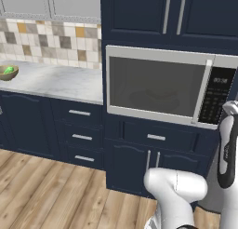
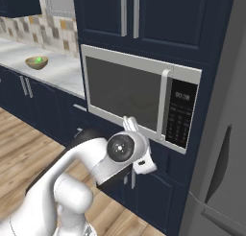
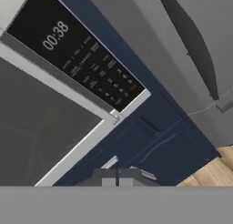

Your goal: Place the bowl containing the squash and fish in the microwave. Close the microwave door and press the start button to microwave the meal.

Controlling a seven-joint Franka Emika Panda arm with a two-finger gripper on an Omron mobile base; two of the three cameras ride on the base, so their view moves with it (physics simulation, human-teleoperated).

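Microwave (image 1: 169, 86) door (image 2: 126, 93) shut; bowl dim behind glass, on turntable. Keypad (image 3: 75, 54) at 10 o'clock in hand view, reads 00:38. Gripper (image 3: 117, 176) jaws pressed together, holding nothing, below microwave's corner.

A tan bowl (image 2: 36, 63) holding something bright green sits on the marble counter (image 2: 57, 72), far left of the claw; a grey fridge (image 2: 216, 148) stands to its right.

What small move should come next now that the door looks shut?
Probably push the shut claw up toward the black keypad panel to press start. The microwave door sits flush and closed, the display reads 00:38, and the claw hangs below the microwave's lower right corner, not touching.
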